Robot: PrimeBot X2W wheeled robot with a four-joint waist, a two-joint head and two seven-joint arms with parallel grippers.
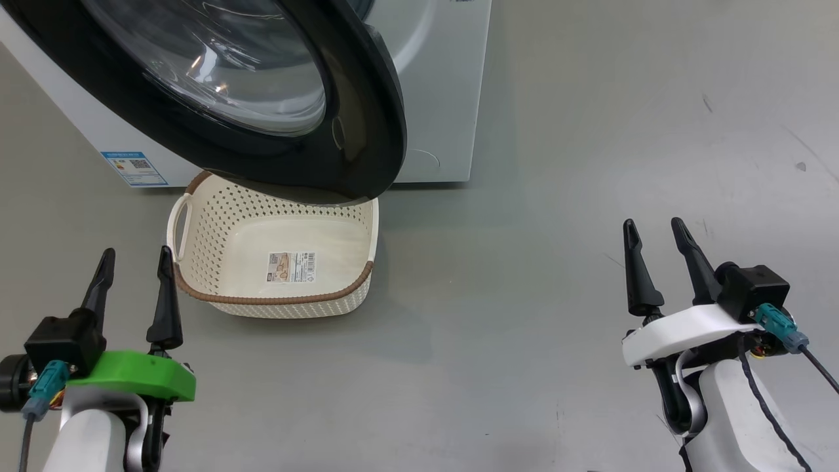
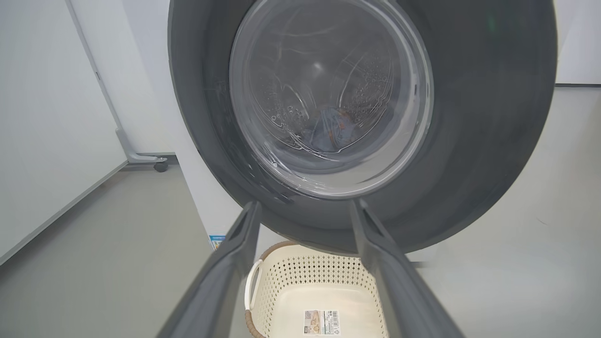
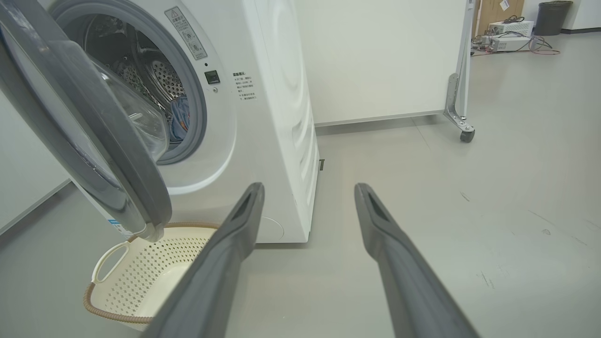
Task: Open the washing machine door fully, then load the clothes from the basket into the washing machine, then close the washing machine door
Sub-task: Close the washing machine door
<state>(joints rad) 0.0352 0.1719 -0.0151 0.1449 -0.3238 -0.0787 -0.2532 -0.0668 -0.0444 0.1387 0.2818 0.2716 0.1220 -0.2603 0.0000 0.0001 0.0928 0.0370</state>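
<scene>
Door: the washing machine door [image 1: 367,124] stands partly open, its black rim hanging over the back of the basket [image 1: 275,300].
Clothes: the clothes [image 3: 180,119] lie inside the washing machine [image 3: 277,117].
Progress: the basket is empty, so I judge only the closing is left.
Left end effector [image 1: 136,255]: spread wide, holding nothing, just beside the basket, in front of the door.
Right end effector [image 1: 653,224]: wide open, empty, well apart from the door.
</scene>
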